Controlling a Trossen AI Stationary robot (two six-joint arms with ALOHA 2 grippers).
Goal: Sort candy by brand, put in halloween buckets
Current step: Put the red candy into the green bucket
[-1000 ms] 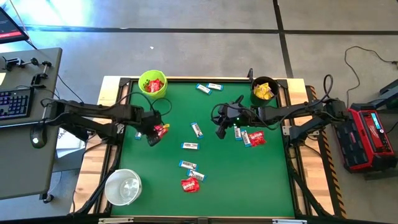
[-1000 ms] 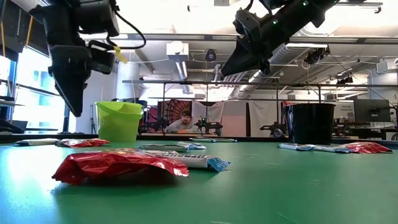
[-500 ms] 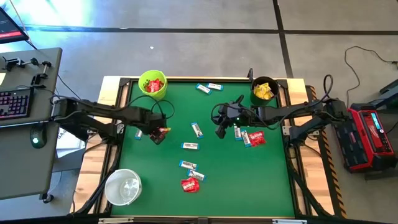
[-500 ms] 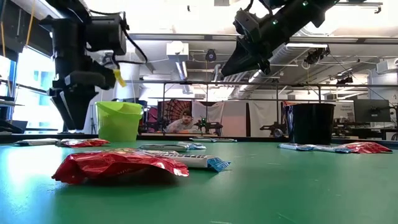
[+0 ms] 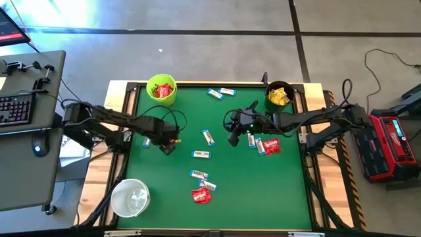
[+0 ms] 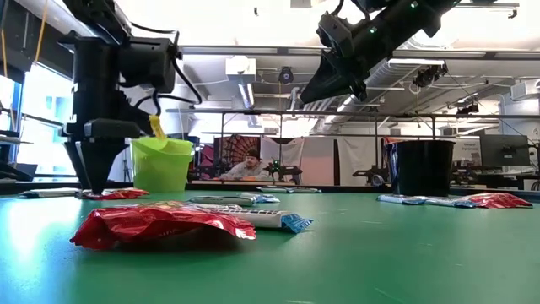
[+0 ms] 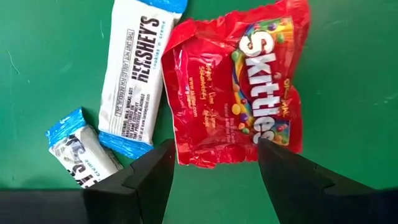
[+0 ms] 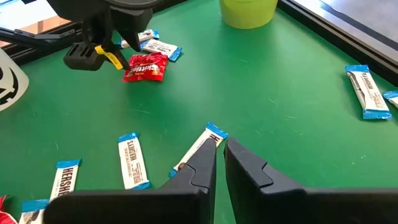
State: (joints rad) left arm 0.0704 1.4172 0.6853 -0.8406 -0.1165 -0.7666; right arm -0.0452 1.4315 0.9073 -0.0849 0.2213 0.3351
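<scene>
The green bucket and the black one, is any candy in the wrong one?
No mix-up shows. The lime green plastic bucket holds red packets, the black bucket holds yellow ones, and the white translucent bucket looks empty. Other candy lies loose on the green table.

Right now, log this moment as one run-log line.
left gripper: open, over red Skittles packet | right gripper: shut, hovering mid-table | lime green bucket: holds red packets

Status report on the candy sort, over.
Left gripper open, low over a red packet. Right gripper shut, hovering mid-table. White bars lie beside the packet.
</scene>
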